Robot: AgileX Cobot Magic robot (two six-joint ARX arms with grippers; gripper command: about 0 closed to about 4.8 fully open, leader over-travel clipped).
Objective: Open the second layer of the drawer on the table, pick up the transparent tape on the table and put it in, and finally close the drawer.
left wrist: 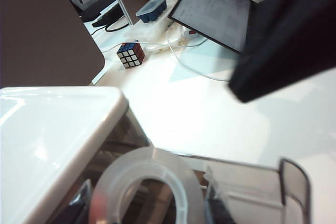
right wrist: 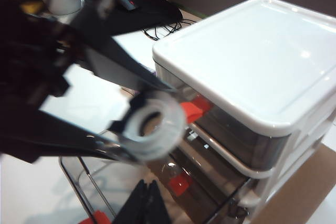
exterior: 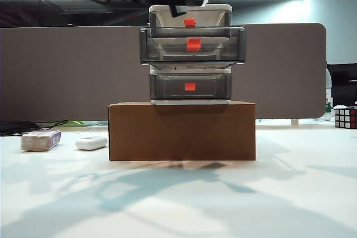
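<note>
I'm on the drop-off step. The left gripper point(right wrist: 149, 129) has its jaws clamped on the transparent tape point(right wrist: 155, 124), and I'm carrying it just in front of the drawer point(exterior: 190, 54), above the pulled-out second layer point(exterior: 192, 45). That drawer sits on a cardboard box point(exterior: 182, 131) on the counter point(exterior: 290, 193). In the left wrist view the tape point(left wrist: 147, 187) hangs by the cabinet's white top edge, with the tray's far wall point(left wrist: 294, 187) just beyond. Next I'd say I need to go down inside those walls, then let go. Room is tight: the top tier overhangs the back of the tray, so the open part is the front. The right gripper point(right wrist: 147, 200) waits up high, jaws pinched together, empty.
</note>
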